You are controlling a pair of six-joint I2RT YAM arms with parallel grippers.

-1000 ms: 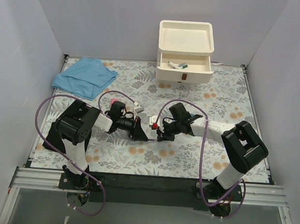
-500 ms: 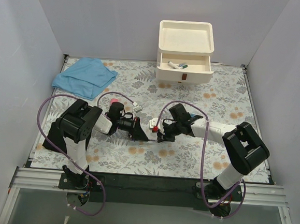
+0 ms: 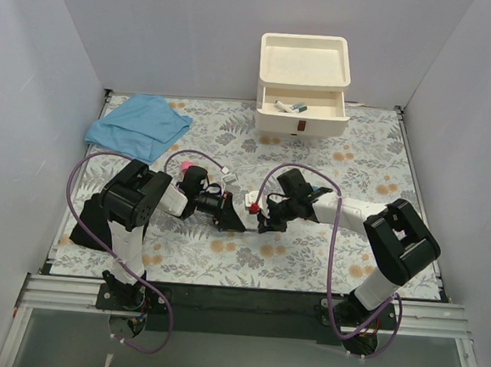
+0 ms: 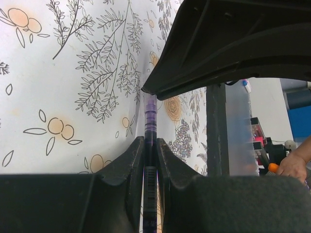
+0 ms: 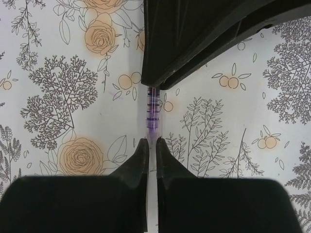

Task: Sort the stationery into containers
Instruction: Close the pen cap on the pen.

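Left gripper (image 4: 150,143) and right gripper (image 5: 151,141) both clamp thin purple-barrelled pen (image 5: 152,115), well short of cream-white plastic drawer unit (image 3: 301,120); suggest one lets go fully before travel.

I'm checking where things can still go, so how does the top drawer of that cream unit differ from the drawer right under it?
The top drawer is pulled out forward, while the lower drawer is out of sight beneath it. The top drawer's inside is open to view, with a few pens lying in it. The lower drawer's contents are hidden, and so is its front. Both are cream-white plastic.
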